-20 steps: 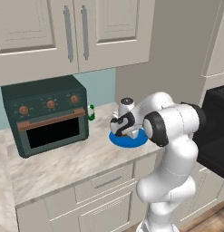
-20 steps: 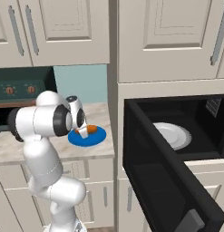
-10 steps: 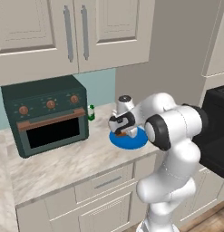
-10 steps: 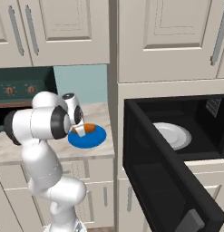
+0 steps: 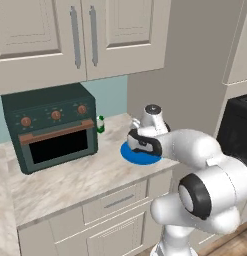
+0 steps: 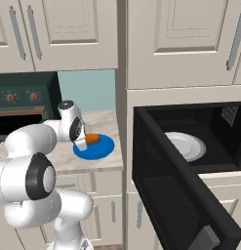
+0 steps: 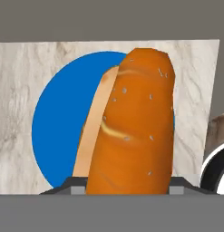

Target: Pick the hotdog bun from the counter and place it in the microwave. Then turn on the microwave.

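Right base view has the gripper (image 6: 84, 141) pinching the hotdog bun (image 6: 91, 138) just above the blue plate (image 6: 100, 149) on the counter (image 6: 95, 163), and compared to half a second ago the bun looks lifted off the plate a bit instead of resting on it. Hand view shows the bun (image 7: 131, 122) up close between the fingers, with the plate (image 7: 54, 118) behind it. Microwave (image 6: 190, 161) door hangs open, white plate (image 6: 185, 145) inside, same as before.
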Controlling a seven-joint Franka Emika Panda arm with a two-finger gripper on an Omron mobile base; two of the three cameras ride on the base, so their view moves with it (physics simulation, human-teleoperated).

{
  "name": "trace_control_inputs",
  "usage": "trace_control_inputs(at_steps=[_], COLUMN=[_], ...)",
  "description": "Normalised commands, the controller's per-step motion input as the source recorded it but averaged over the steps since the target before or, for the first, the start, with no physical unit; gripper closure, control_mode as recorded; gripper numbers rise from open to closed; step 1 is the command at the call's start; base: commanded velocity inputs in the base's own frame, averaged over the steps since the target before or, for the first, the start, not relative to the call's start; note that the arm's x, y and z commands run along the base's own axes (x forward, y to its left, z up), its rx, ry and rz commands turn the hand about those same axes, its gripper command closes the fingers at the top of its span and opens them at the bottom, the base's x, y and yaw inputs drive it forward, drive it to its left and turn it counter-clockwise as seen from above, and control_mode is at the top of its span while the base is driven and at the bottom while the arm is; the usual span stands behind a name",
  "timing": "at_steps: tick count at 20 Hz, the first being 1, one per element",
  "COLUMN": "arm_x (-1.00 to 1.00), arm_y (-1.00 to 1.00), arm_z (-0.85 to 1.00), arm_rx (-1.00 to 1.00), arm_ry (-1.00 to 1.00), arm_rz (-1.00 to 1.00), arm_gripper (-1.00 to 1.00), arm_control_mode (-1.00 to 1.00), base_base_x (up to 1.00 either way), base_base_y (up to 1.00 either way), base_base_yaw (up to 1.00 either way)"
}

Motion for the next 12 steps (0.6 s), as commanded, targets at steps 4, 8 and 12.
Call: trace_control_inputs(at_steps=[4,8,12], arm_x=[-0.52,-0.58,-0.54], arm_y=[-0.09,-0.01,0.00], arm_z=[1.00,1.00,1.00], arm_rx=[0.11,0.03,0.00], arm_ry=[0.01,0.06,0.08], arm_rz=[0.01,0.02,0.04], arm_gripper=[1.00,1.00,1.00], arm_control_mode=[-1.00,-1.00,-1.00], base_base_x=[0.00,0.00,0.00], base_base_y=[0.00,0.00,0.00], base_base_yaw=[0.00,0.00,0.00])
